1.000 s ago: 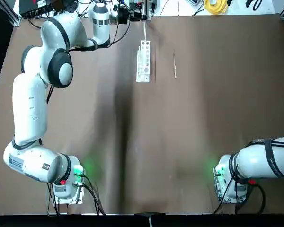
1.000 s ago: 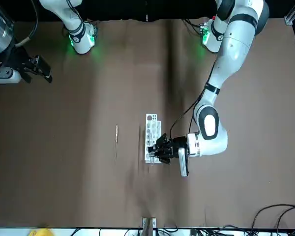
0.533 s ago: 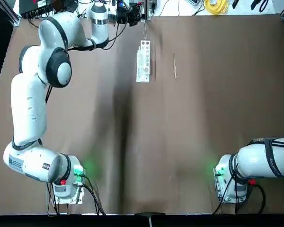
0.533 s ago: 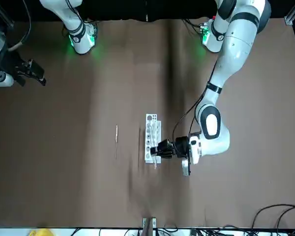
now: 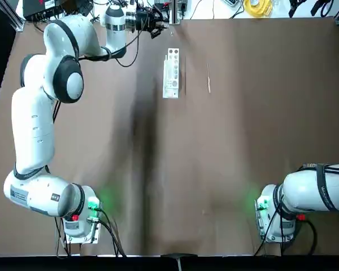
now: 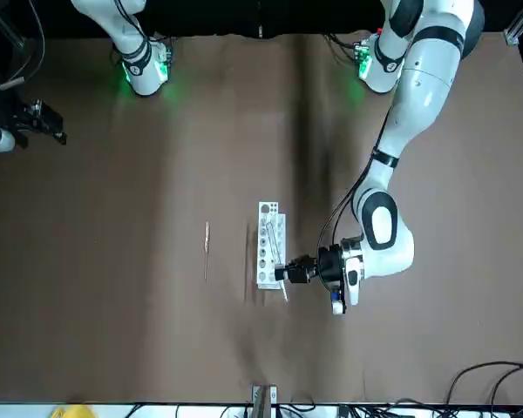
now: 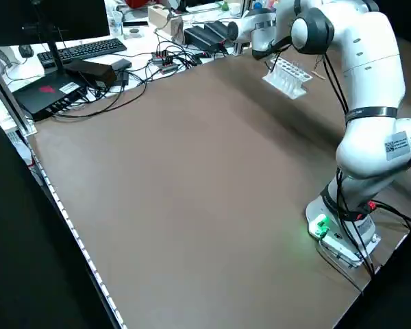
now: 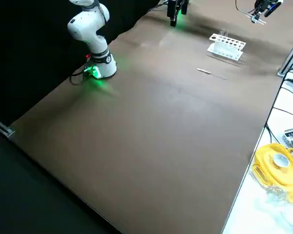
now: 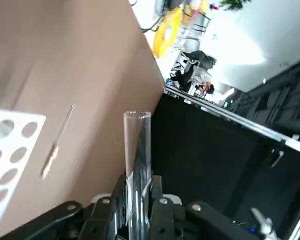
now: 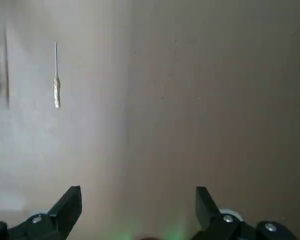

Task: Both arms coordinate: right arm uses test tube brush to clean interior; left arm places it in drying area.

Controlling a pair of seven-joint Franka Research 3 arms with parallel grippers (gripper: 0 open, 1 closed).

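Nearest the arm bases the brown counter (image 5: pixel 214 169) lies bare. The right arm (image 5: pixel 316 192) is raised high and reaching out to the side, well away from the rack; its gripper (image 10: pixel 138 200) hangs over bare counter with the fingers spread wide and nothing between them, and from its wrist view the brush shows far off.

Farther out, the white rack (image 5: pixel 171 73) sits on the counter, and the test tube brush (image 5: pixel 208 77) lies flat just beside it, on the side toward the right arm, apart from it and untouched.

Beyond the rack, the left arm (image 5: pixel 37 124) reaches right across the counter. Its gripper (image 6: pixel 289 273) hovers just past the far end of the rack, fingers pinched on a clear glass tube (image 9: pixel 136 165) near one end, so the tube's open mouth sticks out free. The tube looks clear of the rack's holes, tilted rather than upright.

I'd judge the step in hand to be the left arm presenting the tube for cleaning, with brushing not yet begun. The next move seems to fall to the right arm: reach out to the brush beside the rack, pinch its thin wire stem off the flat counter, and line it up with the tube's mouth. That pick looks fiddly, since the stem lies flush on the counter.
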